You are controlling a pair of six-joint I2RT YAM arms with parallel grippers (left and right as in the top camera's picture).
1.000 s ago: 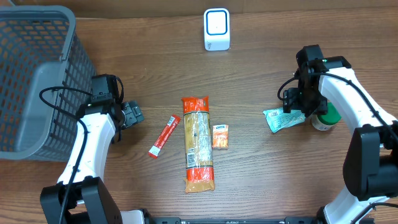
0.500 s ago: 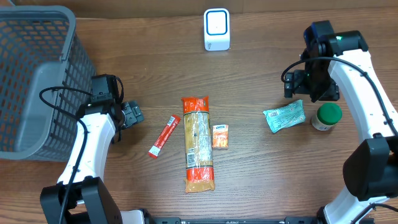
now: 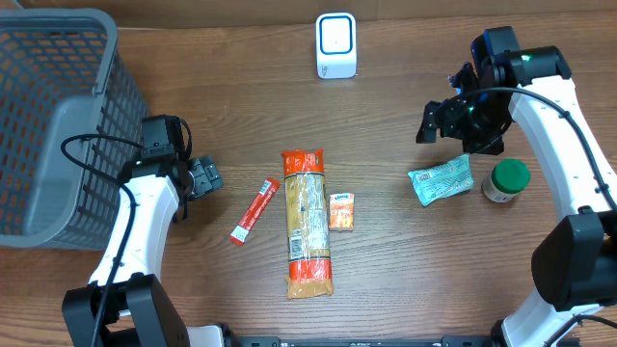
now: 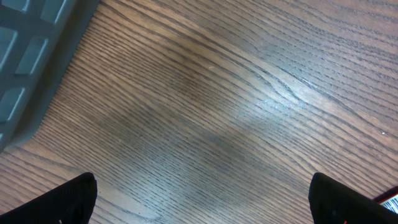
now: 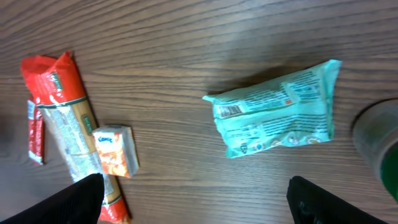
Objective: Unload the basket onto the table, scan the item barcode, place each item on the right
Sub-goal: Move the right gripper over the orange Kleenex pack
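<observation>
Teal and crinkly, the packet (image 5: 277, 112) lies flat on the wooden table (image 3: 405, 270), just beside the green-topped jar (image 3: 506, 179). It has small print on it. A pale patch near one end is the barcode, its stripes clear enough to make out. My right pincer (image 5: 194, 186) hangs close by, not touching it, spread wide and holding nothing. My left pincer (image 4: 202, 183) is spread wide too, over bare wood by the grey basket (image 3: 58, 116). Bare wood runs between the packet and the white scanner (image 3: 336, 45).
</observation>
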